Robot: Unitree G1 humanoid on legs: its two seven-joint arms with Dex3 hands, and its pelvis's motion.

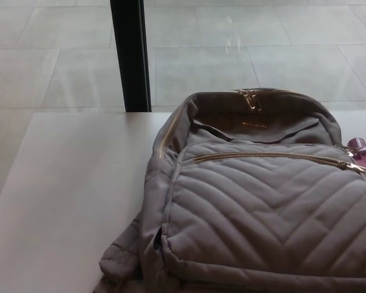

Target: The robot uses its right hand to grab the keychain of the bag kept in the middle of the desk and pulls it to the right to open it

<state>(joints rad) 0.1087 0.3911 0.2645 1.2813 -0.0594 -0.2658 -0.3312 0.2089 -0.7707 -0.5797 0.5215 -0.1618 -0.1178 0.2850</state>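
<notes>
At the right edge of the frame I see the pink keychain (361,151) hanging at the right end of the bag's (262,207) gold zip (268,157), which runs left to right, but neither hand shows, so I cannot tell their state.

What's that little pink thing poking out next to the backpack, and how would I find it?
Start at the grey quilted backpack lying on the white desk. Follow the gold zipper across its front pocket to the right end, near the picture's right edge. There sits the keychain, a small glossy pink-purple charm, the only brightly coloured thing among the grey fabric and gold metal.
</notes>
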